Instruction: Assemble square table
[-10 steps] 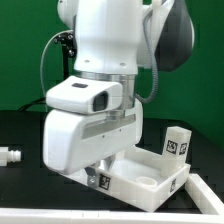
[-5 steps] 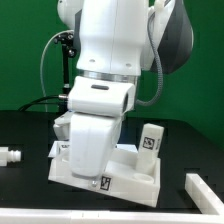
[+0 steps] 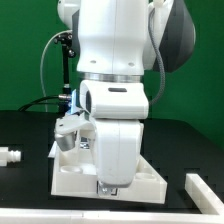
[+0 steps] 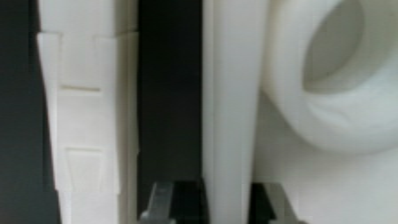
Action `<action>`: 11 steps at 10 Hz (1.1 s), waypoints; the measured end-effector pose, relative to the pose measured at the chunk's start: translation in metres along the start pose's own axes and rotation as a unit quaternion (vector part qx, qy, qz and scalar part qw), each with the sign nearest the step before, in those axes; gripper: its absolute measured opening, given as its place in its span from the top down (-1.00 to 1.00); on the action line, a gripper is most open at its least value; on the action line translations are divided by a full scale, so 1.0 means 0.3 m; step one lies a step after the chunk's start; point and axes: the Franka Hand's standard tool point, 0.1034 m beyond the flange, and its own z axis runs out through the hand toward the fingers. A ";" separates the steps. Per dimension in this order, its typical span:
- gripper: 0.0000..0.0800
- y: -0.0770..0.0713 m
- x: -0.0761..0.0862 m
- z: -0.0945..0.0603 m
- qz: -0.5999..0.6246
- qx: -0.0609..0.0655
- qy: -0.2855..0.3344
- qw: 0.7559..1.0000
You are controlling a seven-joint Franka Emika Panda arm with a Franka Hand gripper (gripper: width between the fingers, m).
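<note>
One thin wall of the square tabletop (image 3: 150, 183) sits pinched in the closed end effector (image 4: 217, 203) at the panel's camera-side edge; bare worktop (image 3: 25, 188) lies open on the exterior view's left.

tabletop (image 3: 62, 176) — 1 | small peg (image 3: 8, 155) — 1 | marker board (image 3: 207, 185) — 1 | arm (image 3: 110, 60) — 1

White tabletop (image 3: 66, 180), black-white tag (image 3: 104, 185); black table (image 3: 20, 182); green backdrop (image 3: 25, 60).
</note>
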 end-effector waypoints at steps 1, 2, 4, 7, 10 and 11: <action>0.86 -0.002 -0.001 0.003 0.001 0.001 0.000 1.000; 0.86 -0.002 0.003 0.004 0.005 0.001 0.000 1.000; 0.86 0.034 0.092 0.009 0.055 0.002 0.009 0.998; 0.86 0.028 0.149 0.062 0.065 -0.005 0.016 0.998; 0.86 0.023 0.141 0.067 0.068 -0.001 0.016 0.998; 0.86 0.022 0.139 0.069 0.069 -0.001 0.016 0.998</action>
